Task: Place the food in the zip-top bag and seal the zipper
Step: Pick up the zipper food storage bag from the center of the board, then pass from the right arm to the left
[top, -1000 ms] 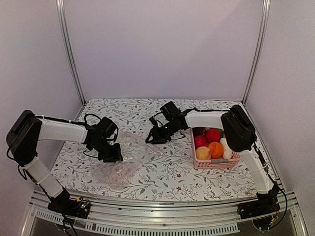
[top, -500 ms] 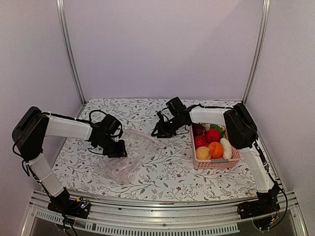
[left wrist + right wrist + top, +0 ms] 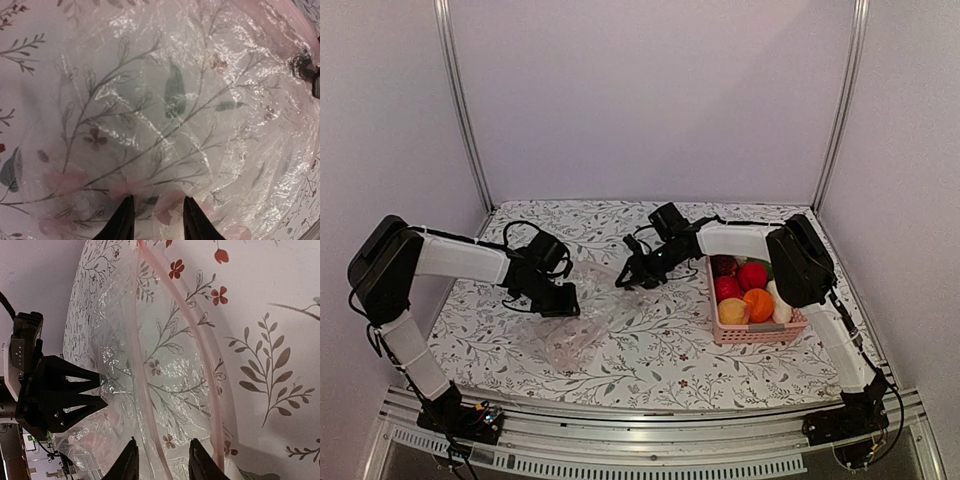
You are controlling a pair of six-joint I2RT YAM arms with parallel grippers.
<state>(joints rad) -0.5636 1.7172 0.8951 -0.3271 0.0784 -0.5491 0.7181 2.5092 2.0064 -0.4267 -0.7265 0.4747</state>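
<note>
My two grippers bracket the bag (image 3: 582, 322), so its mouth is crowded. The basket (image 3: 757, 331) blocks my right side. Bare table (image 3: 670, 360) in front of the bag gives passing room.
</note>
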